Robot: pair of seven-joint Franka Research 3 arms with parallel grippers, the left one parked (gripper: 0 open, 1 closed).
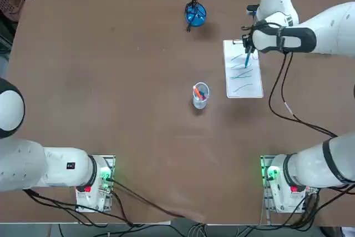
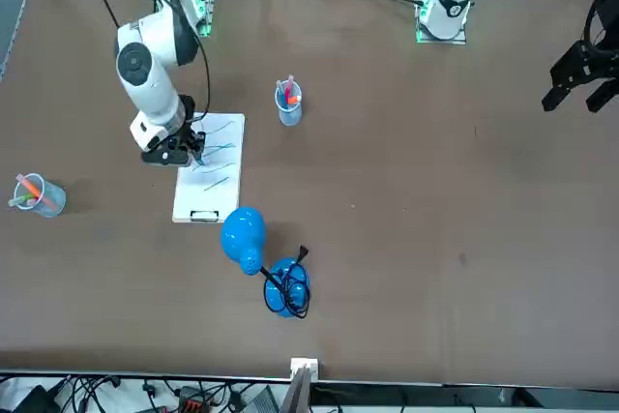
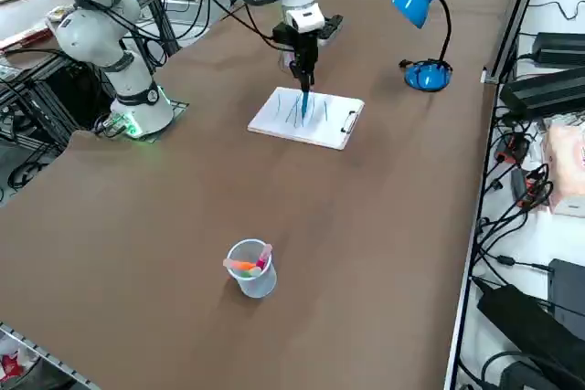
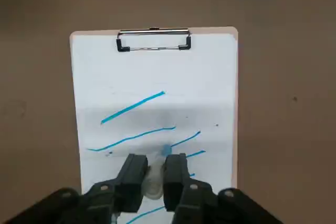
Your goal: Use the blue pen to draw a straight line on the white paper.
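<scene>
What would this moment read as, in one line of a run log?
right gripper: shut on blue pen | place: over white paper | paper: several blue strokes | metal clip: at paper's edge

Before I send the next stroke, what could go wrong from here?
The slim light blue pen stands tip-down in the black two-finger right gripper, at the white sheet of paper on its clipboard; its barrel could slip or tilt between the fingers under pressure.

Several slanted blue lines already mark the sheet, so a new one might cross them.

Nothing visible fastens the clipboard to the brown table, so dragging the pen might shift it.
</scene>
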